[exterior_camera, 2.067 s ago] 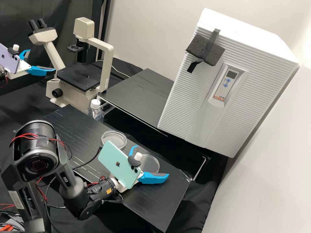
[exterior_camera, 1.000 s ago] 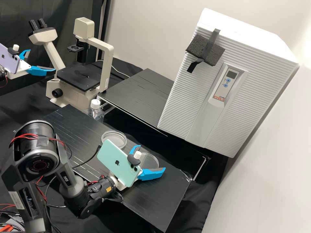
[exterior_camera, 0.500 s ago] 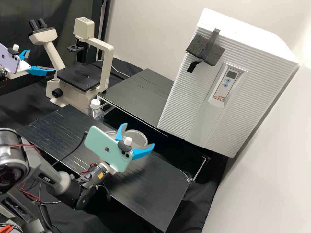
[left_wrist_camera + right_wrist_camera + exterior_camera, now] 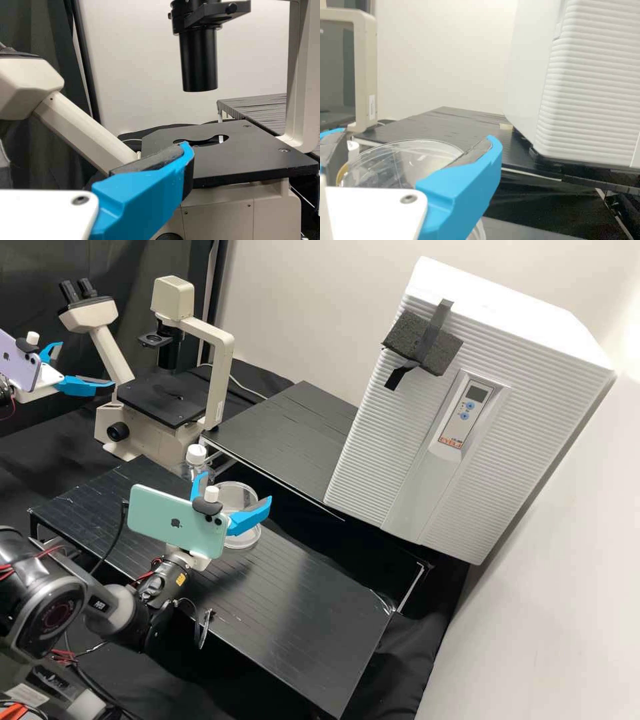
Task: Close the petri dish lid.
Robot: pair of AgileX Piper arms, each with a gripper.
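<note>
Carried nearer the cream-and-black microscope [image 4: 221, 383], the clear round plastic lid [image 4: 236, 492] sits clamped in the right blue-fingered gripper [image 4: 235, 487], above the shallow clear dish base [image 4: 243, 539]. Covering seems underway; next, align level, lower, release. Beside the microscope, the left gripper [image 4: 87, 363] gapes.

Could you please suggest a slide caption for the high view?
The right tool holds the clear lid over the petri dish, near a microscope and a white ribbed cabinet.
</note>
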